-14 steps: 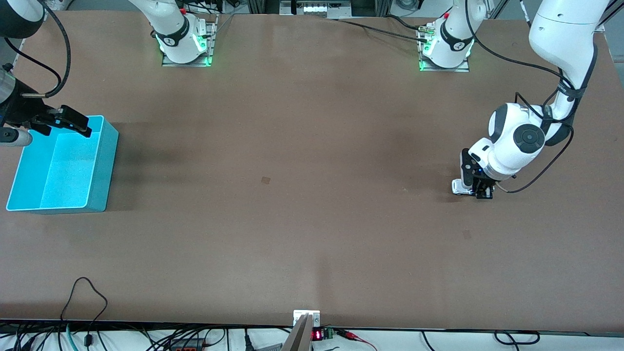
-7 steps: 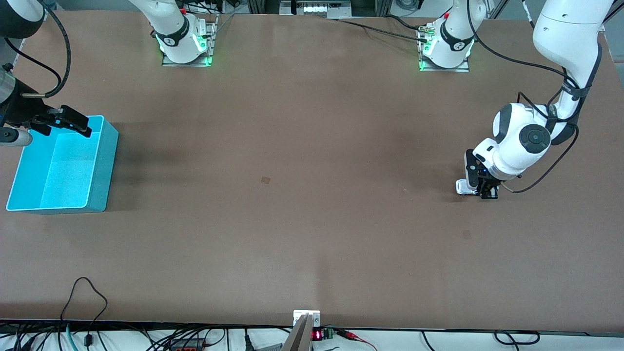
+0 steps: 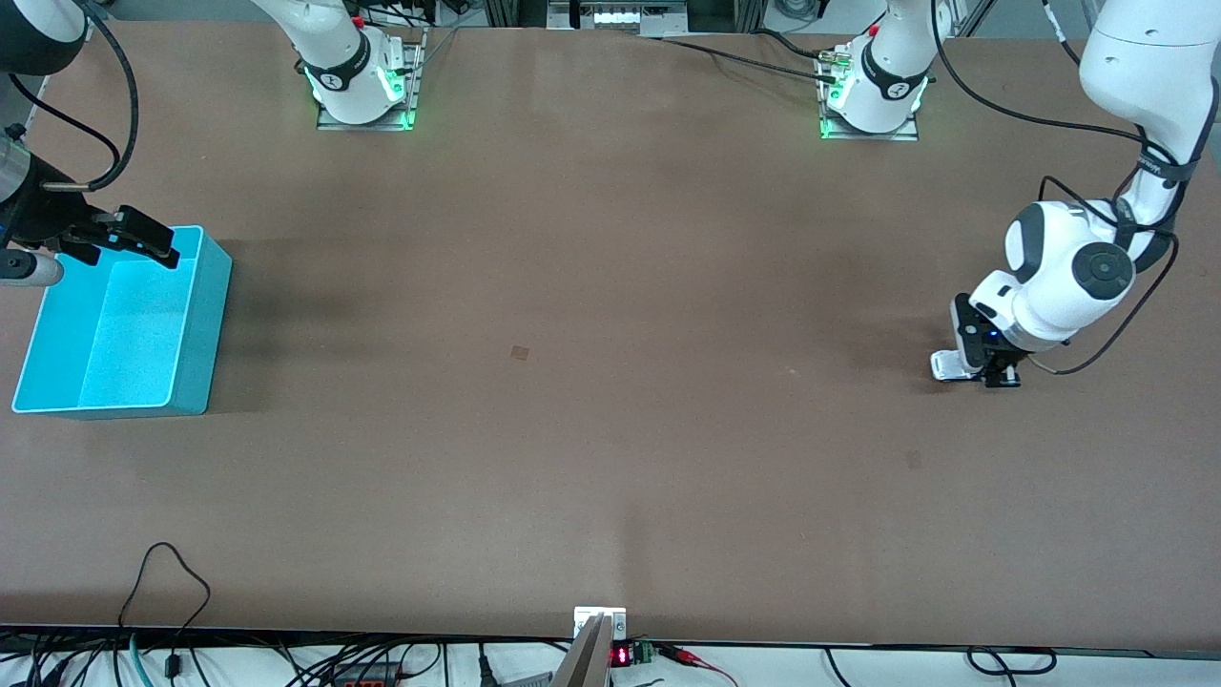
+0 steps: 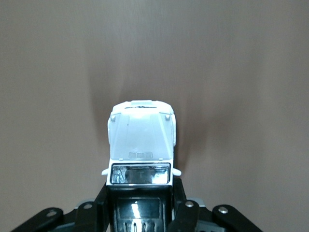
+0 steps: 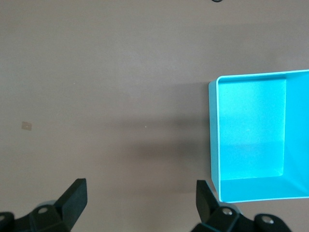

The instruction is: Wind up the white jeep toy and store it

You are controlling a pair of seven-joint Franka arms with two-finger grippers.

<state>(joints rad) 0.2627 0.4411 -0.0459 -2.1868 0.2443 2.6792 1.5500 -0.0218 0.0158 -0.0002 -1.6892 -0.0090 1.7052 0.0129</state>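
toy jeep [image 4: 141, 137]: white body, black roof panel, glossy dark windscreen
bin [image 3: 196, 324]: plain turquoise, paler inside
table [image 3: 610, 382]: flat brown, one small darker square patch
left gripper [image 3: 983, 370]: black fingers, white arm with dark grey joint caps
right gripper [image 5: 140, 198]: black fingers

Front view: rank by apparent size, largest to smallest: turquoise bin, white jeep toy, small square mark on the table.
1. turquoise bin, by far the largest.
2. white jeep toy, partly hidden by the left gripper shut on it.
3. small square mark, smallest.
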